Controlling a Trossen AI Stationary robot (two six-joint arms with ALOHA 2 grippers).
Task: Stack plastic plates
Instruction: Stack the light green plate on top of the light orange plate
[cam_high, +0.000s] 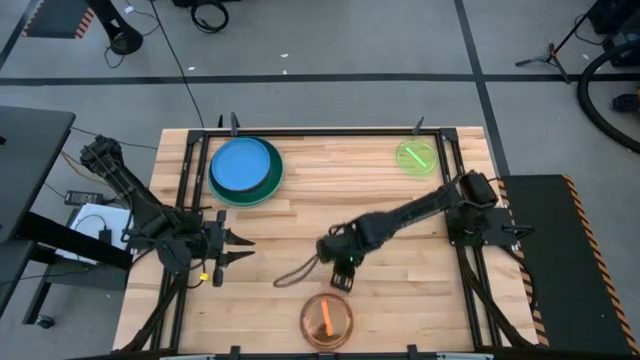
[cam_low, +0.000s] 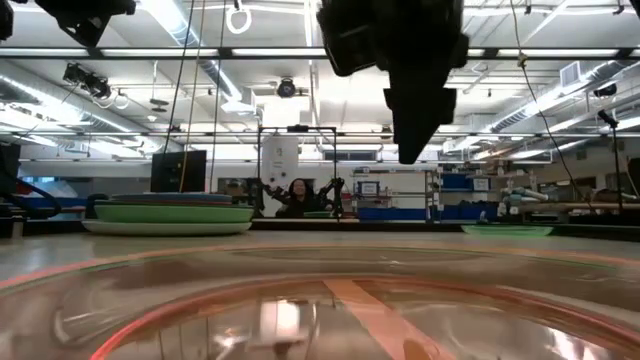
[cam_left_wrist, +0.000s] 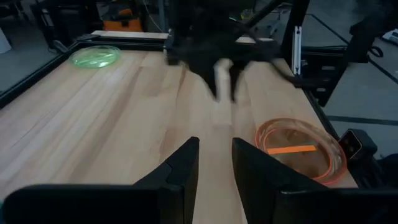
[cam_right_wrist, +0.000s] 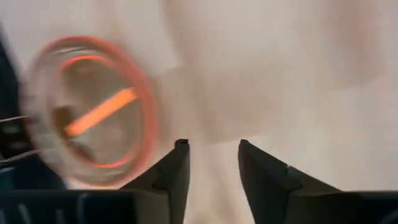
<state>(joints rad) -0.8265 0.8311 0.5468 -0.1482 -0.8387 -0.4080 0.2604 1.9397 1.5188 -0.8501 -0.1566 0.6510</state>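
Note:
A stack of plates sits at the far left of the table, with a blue plate on top and a dark green one at the bottom; the low view shows it too. A lime plate lies flat at the far right. A clear orange plate with an orange stripe lies flat at the near edge. My right gripper hangs open above bare wood just beyond the orange plate, touching nothing. My left gripper waits open at the left side, pointing right.
Black frame rails run along the table's sides and far edge. A loose cable hangs in the air beside my right gripper. Bare wood lies between the stack and the lime plate. A person sits far behind the table.

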